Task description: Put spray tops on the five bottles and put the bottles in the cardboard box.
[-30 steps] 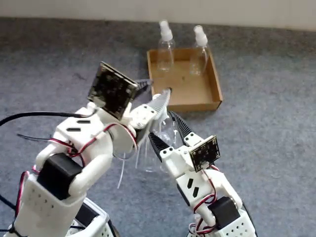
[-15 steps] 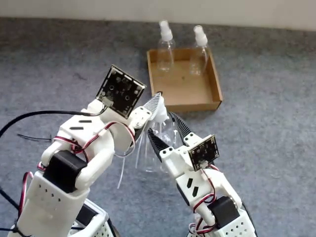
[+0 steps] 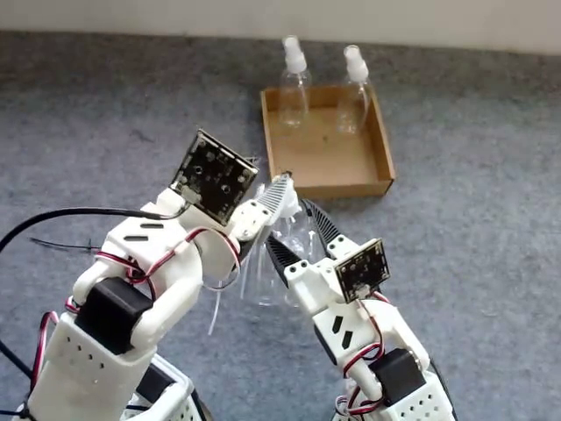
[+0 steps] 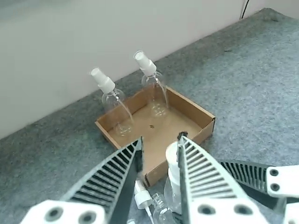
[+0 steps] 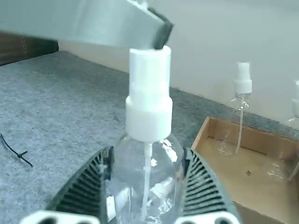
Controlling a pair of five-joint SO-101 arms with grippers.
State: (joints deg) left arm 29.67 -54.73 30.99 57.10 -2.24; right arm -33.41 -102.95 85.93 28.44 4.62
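Currently the right gripper (image 5: pixel 148 155) is clamping the clear bottle (image 5: pixel 147 184) upright by its belly, just short of the cardboard box (image 3: pixel 383 158). The spray top (image 5: pixel 148 98) is sitting on the neck, probably not tightened yet. The left gripper (image 4: pixel 160 142) is hanging over it, jaws apart, one finger touching the cap. Risk: a push landing off-centre, cocking the cap or twisting the slick bottle loose.

Box (image 3: pixel 329 162): left bottle (image 3: pixel 294 92) and right bottle (image 3: pixel 353 92) take the back wall; front floor bare. Left gripper (image 3: pixel 280 186), right gripper (image 3: pixel 289 224) and held bottle (image 3: pixel 304 243) crowd its near-left corner; carpet (image 3: pixel 456 202) right of box open.
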